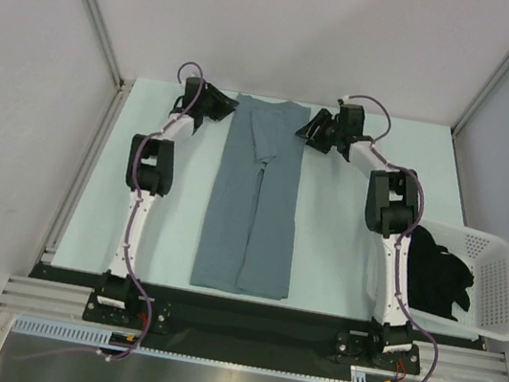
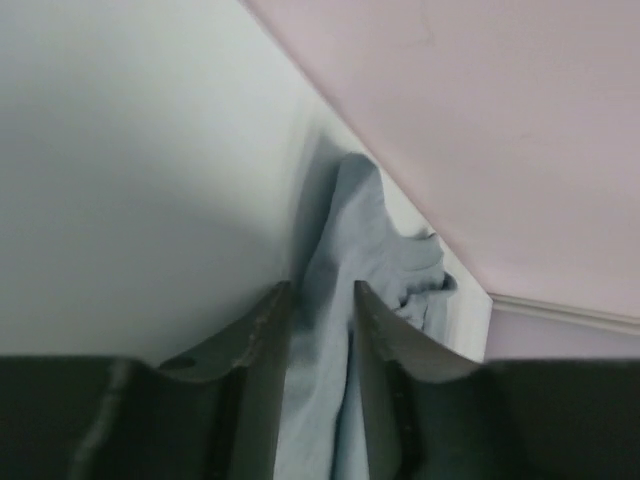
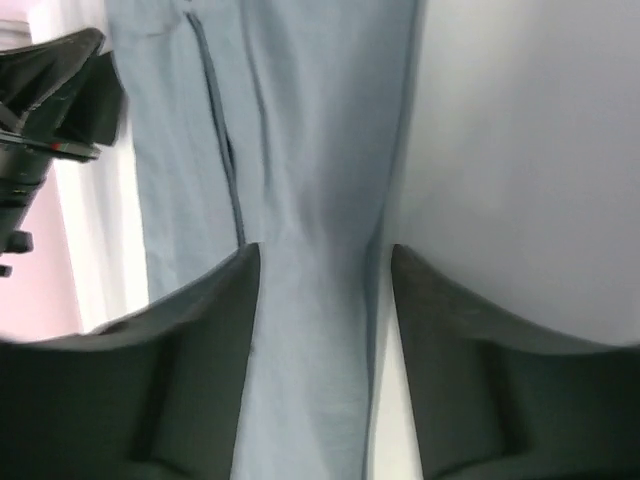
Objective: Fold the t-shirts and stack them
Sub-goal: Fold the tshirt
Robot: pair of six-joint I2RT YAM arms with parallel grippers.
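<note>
Duly counted two t-shirts. Found grey-blue t-shirt (image 1: 253, 201) folded into a long narrow strip, flat on the bench (image 1: 343, 244), running from near edge to far edge between both arms. Found black t-shirt (image 1: 437, 273) bunched inside white basket (image 1: 502, 289) at the bench's right side, well apart from the first. Counted two grippers, both at the strip's far end. Recorded left gripper (image 2: 322, 290) parted narrowly, with grey-blue cloth lying in the gap; could not tell contact with either finger. Recorded right gripper (image 3: 325, 255) parted wider, poised over the strip's right edge, holding nothing.
</note>
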